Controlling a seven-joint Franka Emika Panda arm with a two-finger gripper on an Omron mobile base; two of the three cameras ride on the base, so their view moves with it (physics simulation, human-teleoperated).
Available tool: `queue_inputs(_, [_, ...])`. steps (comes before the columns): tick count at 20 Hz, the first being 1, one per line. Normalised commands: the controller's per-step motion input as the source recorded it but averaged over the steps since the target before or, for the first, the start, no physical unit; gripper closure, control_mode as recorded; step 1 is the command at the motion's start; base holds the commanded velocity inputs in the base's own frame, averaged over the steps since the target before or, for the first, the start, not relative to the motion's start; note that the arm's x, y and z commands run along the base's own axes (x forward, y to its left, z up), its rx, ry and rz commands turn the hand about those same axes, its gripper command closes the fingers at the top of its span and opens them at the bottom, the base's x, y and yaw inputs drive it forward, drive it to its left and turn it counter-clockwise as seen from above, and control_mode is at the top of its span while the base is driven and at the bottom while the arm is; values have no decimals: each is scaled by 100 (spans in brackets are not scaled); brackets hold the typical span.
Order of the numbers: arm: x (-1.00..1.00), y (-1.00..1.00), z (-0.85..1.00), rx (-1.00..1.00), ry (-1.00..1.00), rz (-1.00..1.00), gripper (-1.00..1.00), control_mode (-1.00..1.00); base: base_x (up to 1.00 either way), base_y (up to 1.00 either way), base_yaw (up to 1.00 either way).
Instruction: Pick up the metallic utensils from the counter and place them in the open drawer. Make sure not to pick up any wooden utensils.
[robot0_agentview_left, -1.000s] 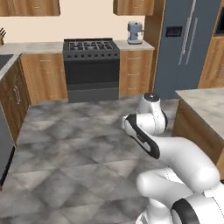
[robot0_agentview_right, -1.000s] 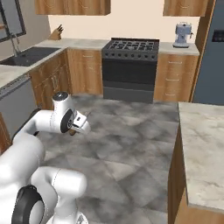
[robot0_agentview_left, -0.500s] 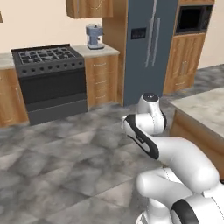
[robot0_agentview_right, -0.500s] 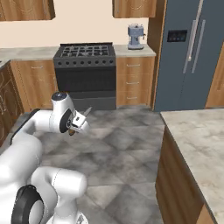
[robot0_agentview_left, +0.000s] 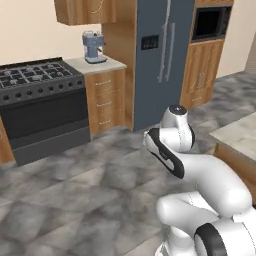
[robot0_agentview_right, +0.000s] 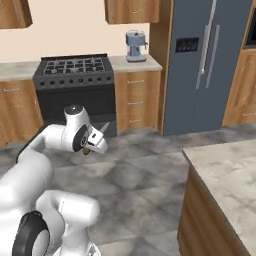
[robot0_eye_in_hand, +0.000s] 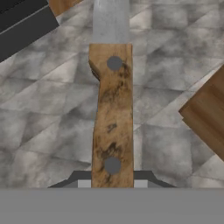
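In the hand view a knife with a brown riveted wooden handle and a grey blade runs up the middle. My gripper is shut on the butt of its handle. In the right base view the gripper hangs over the kitchen floor with the knife's blade sticking up and to the right. The beige marbled counter lies at the lower right, and its corner shows at the right of the left base view. The drawer and the wooden utensils are out of view.
A black stove stands against the back wall, with wood cabinets and a coffee machine beside it. A tall grey fridge stands to the right. Grey stone floor lies between the arm and the counter. A brown wooden corner shows at the right of the hand view.
The whole scene has slid left in both base views as the base moves: the stove went left and the fridge came in. The knife stays in the gripper as before.
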Motion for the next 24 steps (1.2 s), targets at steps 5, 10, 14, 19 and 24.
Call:
queue_inputs(5, [0, 0, 0, 0, 0, 0, 100, 100, 100, 87, -34])
queue_inputs(10, [0, 0, 0, 0, 0, 0, 100, 100, 100, 88, -61])
queue_inputs(14, [0, 0, 0, 0, 0, 0, 100, 100, 100, 88, -67])
queue_inputs(19, [0, 0, 0, 0, 0, 0, 100, 100, 100, 90, -65])
queue_inputs(24, [0, 0, 0, 0, 0, 0, 100, 100, 100, 81, -63])
